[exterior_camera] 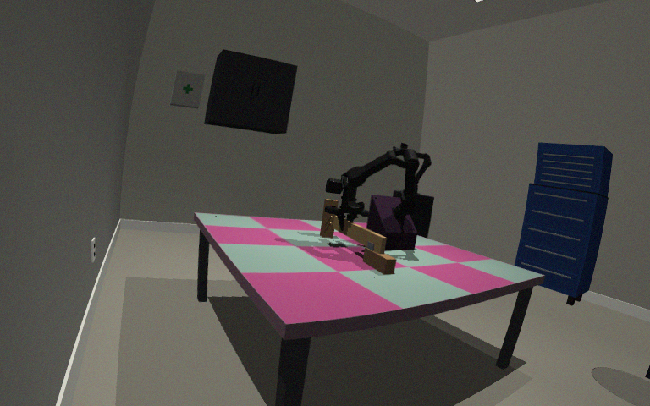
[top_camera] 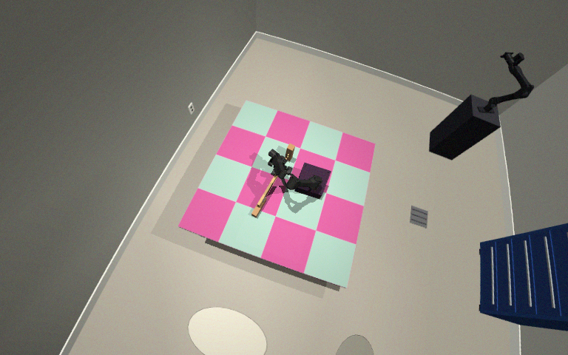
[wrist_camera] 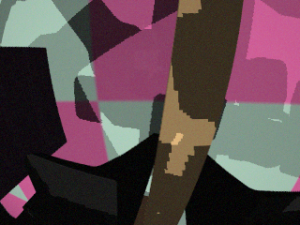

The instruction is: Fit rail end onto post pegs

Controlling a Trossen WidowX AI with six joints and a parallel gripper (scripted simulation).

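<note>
Bed Rail Pinched Near Its Post End

The tool (top_camera: 281, 169) (exterior_camera: 345, 225) (wrist_camera: 171, 142) has the long wooden bed rail (top_camera: 266, 191) (exterior_camera: 365, 234) (wrist_camera: 203, 56) pinched between its fingers, close to the end nearer the wooden post (top_camera: 291, 151) (exterior_camera: 328, 220). The rail's far end sits at the footboard block (top_camera: 254, 213) (exterior_camera: 379, 262), with a small grey bracket (exterior_camera: 371, 245) showing at its side. From there the rail runs over the pink-and-mint checked table (top_camera: 288, 251) (exterior_camera: 306, 296) (wrist_camera: 127, 70) toward the post, which stands upright. The arm hides part of that end, so whether the pegs are in the holes cannot be told. A dark purple block (top_camera: 313, 177) (exterior_camera: 390, 222) stands beside the rail, under the arm.
</note>
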